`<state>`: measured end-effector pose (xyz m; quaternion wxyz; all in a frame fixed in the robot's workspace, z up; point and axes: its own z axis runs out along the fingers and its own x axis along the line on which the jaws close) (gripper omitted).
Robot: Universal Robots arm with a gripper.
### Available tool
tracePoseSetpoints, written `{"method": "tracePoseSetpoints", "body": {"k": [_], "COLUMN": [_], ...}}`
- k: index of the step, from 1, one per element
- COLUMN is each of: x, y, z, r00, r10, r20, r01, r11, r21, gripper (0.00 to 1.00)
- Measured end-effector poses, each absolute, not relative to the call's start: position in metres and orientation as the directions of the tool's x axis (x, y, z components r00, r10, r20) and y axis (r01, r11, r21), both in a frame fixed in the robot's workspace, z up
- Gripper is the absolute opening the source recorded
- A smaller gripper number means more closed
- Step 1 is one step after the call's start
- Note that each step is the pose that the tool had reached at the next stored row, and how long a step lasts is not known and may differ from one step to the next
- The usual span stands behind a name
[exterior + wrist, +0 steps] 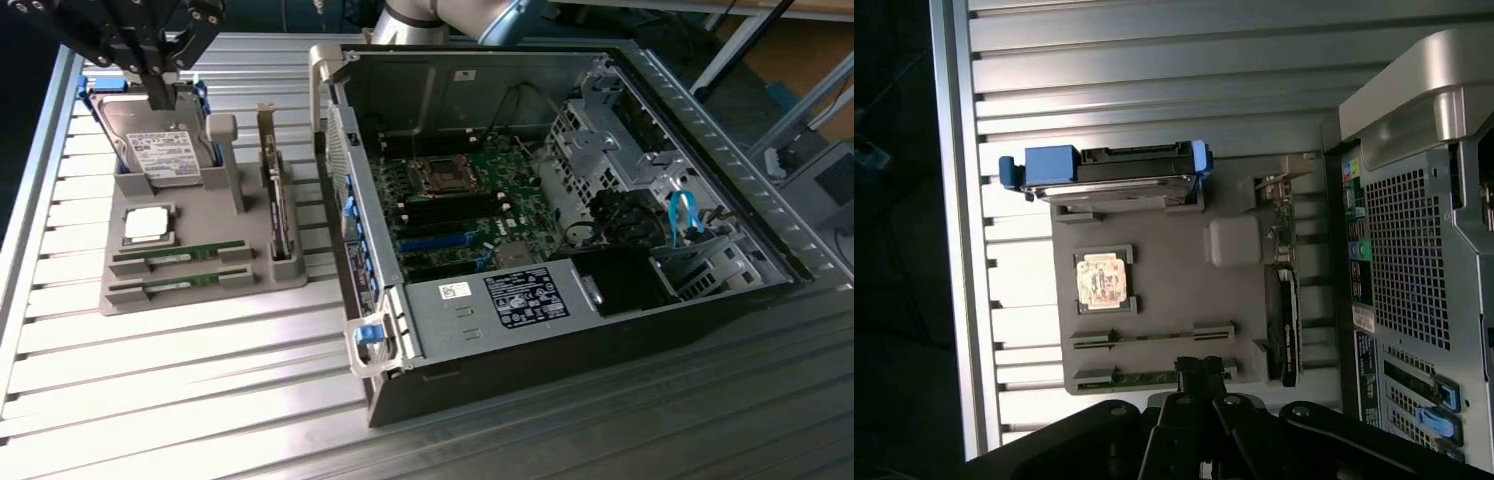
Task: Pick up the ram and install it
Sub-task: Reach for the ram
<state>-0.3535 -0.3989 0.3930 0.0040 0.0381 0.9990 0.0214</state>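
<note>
A grey tray sits on the slatted metal surface, toward the exterior view's left. Beside it, on the right of that view, an open computer case lies on its side with the motherboard exposed.

One ram lies flat in a slot at the tray's near end in the exterior view. A second ram lies parallel to it in the slot just nearer the tray's edge. Both are seated in their slots, and neither is held.

Next to them on the tray is a square processor. Beyond it a hard drive in a blue-edged carrier leans in its stand. A card stands on edge along the tray side nearest the case, between the rams and the case wall. A short grey post rises beside the drive.

The tool hangs high above the tray, on the rams' side of the hard drive. It points down, its fingers are pressed together, and nothing is between them. It is well apart from both rams. The grey arm crosses behind the case at the top of the exterior view.
</note>
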Motion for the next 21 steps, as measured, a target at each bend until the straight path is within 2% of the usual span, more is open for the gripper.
{"method": "tracePoseSetpoints", "body": {"k": [7, 21], "x": [-0.374, -0.374], "y": [-0.399, -0.410], "z": [0.393, 0.393], "r00": [-0.997, -0.997], "r10": [0.076, 0.076], "r20": [-0.003, -0.003], "r01": [0.076, 0.076], "r11": [0.996, 0.996], "r21": [0.043, 0.043], "gripper": [0.10, 0.10]}}
